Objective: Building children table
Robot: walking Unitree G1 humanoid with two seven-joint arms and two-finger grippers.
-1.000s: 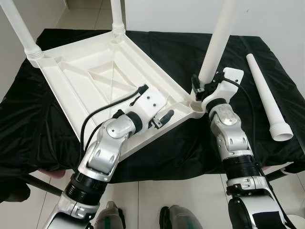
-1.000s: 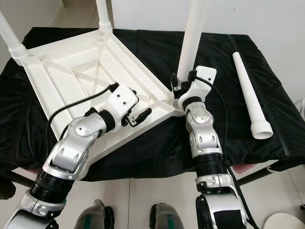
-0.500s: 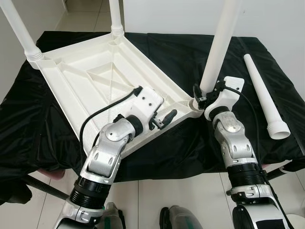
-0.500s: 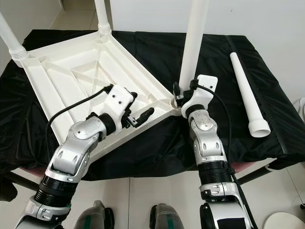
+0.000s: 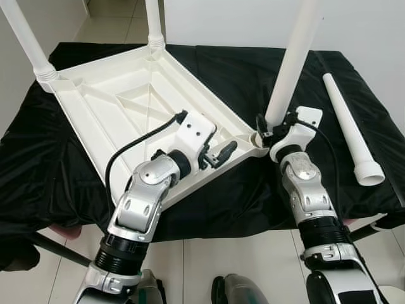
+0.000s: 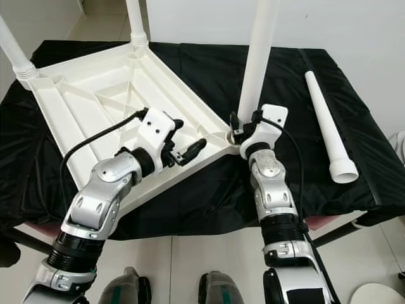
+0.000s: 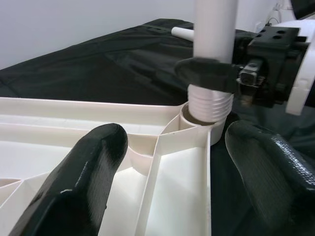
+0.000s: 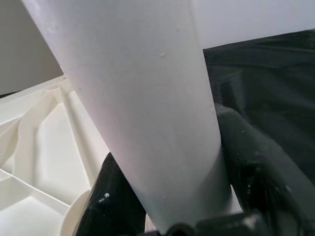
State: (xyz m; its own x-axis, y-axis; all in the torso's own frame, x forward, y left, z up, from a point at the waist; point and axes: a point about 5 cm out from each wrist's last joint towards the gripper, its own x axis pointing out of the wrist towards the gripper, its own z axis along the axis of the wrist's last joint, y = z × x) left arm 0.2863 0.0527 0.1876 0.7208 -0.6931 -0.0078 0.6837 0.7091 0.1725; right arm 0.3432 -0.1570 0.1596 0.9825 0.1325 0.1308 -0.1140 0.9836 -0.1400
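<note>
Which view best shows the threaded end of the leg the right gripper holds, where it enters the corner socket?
The left wrist view: the threaded end sits in the socket, threads visible. Eye views have the right gripper covering that joint; the right wrist view gives the leg's shaft.

Black cloth (image 5: 57,158) draped over the worktop, wrinkled, hanging off the near edge. Pale tiled floor (image 5: 196,266) below the near edge and beyond the far left corner. Plain white wall (image 5: 367,25) behind the far edge. Even, bright light.
</note>
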